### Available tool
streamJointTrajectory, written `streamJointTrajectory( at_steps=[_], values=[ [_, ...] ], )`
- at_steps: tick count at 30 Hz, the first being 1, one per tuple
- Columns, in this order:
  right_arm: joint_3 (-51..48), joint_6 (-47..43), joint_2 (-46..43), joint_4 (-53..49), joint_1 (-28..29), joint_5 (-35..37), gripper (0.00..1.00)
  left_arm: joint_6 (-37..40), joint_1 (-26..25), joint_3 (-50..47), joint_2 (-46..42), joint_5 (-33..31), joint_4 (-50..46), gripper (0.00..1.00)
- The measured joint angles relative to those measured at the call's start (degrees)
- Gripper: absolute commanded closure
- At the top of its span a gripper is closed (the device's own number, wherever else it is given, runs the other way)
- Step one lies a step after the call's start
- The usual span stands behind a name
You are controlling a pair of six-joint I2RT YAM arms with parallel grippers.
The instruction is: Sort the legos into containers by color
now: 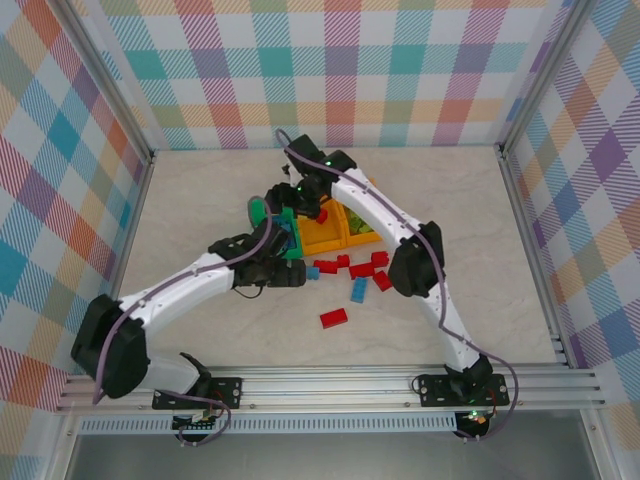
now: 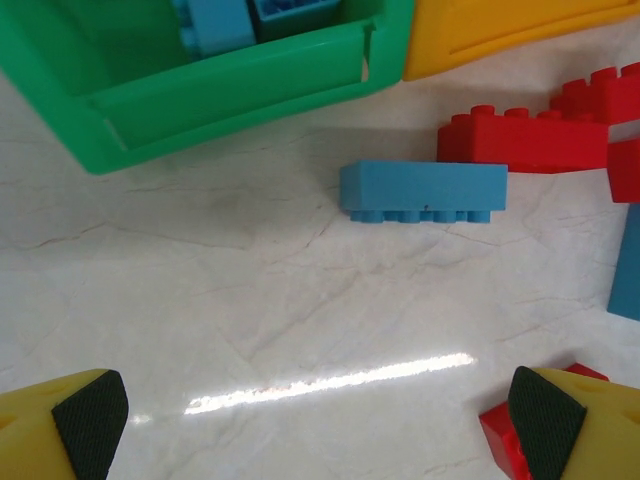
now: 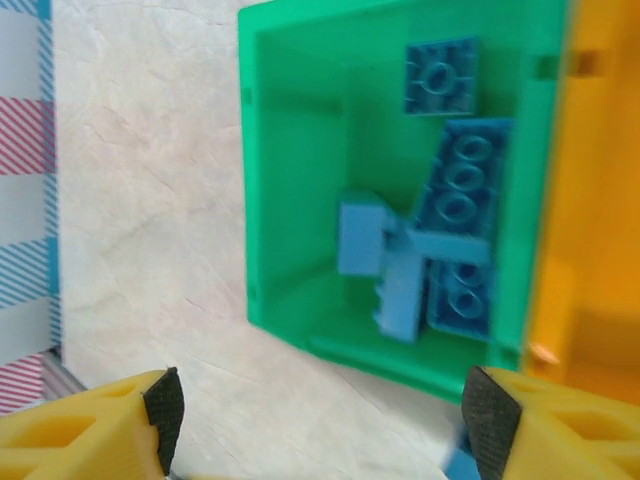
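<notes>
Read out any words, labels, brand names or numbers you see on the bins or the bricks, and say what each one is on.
No text can be read.
The green bin and the orange bin have plain walls.
The blue brick and the red brick show no lettering. Any marks on their studs are too small to tell.

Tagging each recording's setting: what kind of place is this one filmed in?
Most likely a lab robot cell, not a home. Plaid-printed panel walls box in a marble-look tabletop. An aluminium rail frame along its near edge carries the left arm and right arm, above scattered toy bricks.
</notes>
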Motion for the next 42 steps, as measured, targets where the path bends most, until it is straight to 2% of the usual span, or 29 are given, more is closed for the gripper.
streamJointTrajectory(
  at_steps=[3, 7, 11, 21, 27, 31, 36, 42],
  values=[
    [-12.4, -1.5, -10.8, 1.2, -0.7, 4.2, 0.15, 0.5, -2.0, 3.2, 5.2, -1.1, -0.1, 0.00],
    [-29.6, -1.4, -23.5, 4.1, -4.5, 7.7, 0.12, 0.7, -3.8, 8.4, 12.0, -1.8, 0.0, 0.00],
    [-41.1, -0.9, -29.6, 5.6, -9.3, 11.4, 0.11, 0.5, -4.3, 11.1, 16.9, -2.3, 0.2, 0.00],
    [-55.5, 1.4, -35.1, 6.4, -10.4, 14.0, 0.11, 0.0, -4.3, 17.0, 25.4, -3.8, -0.5, 0.02],
    [-58.2, 1.6, -37.0, 6.3, -12.3, 15.7, 0.14, -0.8, -4.3, 18.4, 26.8, -3.8, -0.5, 0.09],
    [-62.7, -0.2, -37.9, 6.3, -12.9, 17.1, 0.18, -1.0, -4.3, 18.8, 28.3, -4.0, -0.6, 0.11],
    [-69.1, -2.7, -38.6, 6.6, -13.0, 17.3, 0.20, -1.0, -4.3, 18.8, 28.9, -4.0, -0.7, 0.19],
    [-74.6, -5.8, -40.5, 8.4, -13.0, 17.3, 0.23, -1.1, -4.3, 18.8, 28.9, -4.2, -0.6, 0.19]
  ],
)
